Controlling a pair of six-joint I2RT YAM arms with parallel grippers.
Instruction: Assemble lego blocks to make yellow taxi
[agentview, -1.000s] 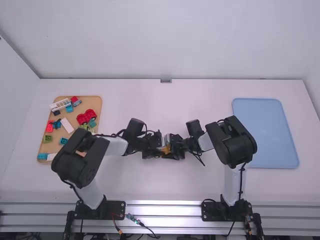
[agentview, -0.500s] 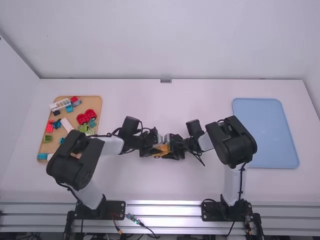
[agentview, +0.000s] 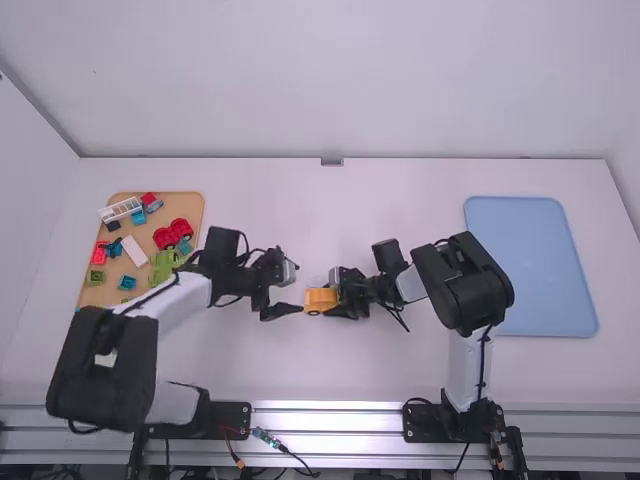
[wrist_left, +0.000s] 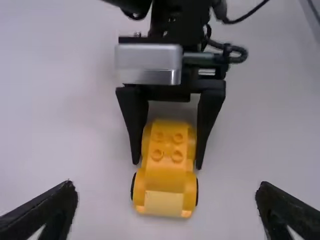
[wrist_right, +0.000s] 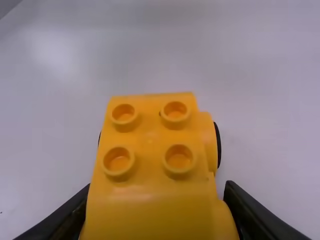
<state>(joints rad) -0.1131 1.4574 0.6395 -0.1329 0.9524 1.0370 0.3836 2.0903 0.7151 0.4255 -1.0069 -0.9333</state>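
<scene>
Yellow car (agentview: 317, 299) pinched in my right claw (agentview: 339, 294)

I hold it by its sides, between the worktop's (agentview: 300, 370) left and right edges, well in from both. My left claw (agentview: 299, 288) is spread wide, near the car.

No readable text, labels, numbers or signs.
</scene>
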